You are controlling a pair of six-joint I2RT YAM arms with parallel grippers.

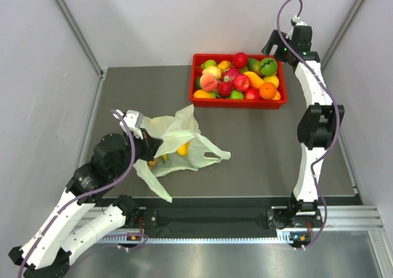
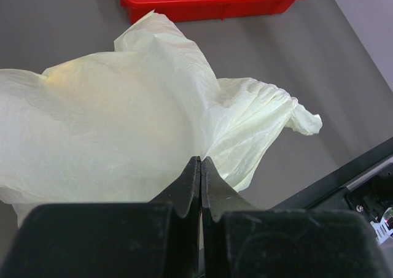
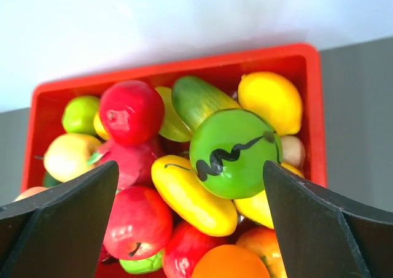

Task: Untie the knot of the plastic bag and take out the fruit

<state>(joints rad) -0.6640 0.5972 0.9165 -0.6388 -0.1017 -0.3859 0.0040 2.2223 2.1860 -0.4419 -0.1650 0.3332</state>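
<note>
The crinkly pale green plastic bag [image 1: 177,134] is being pinched steady by the left gripper [image 2: 201,161] while the right gripper [image 3: 190,167] is being held open over the red plastic tray [image 1: 236,104].

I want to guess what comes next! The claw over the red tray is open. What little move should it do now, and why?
Probably the right gripper should grab a fruit in the tray. Its jaws stand open and empty over the tray, fruit lies inside it, and the left gripper pinches the bag.
</note>
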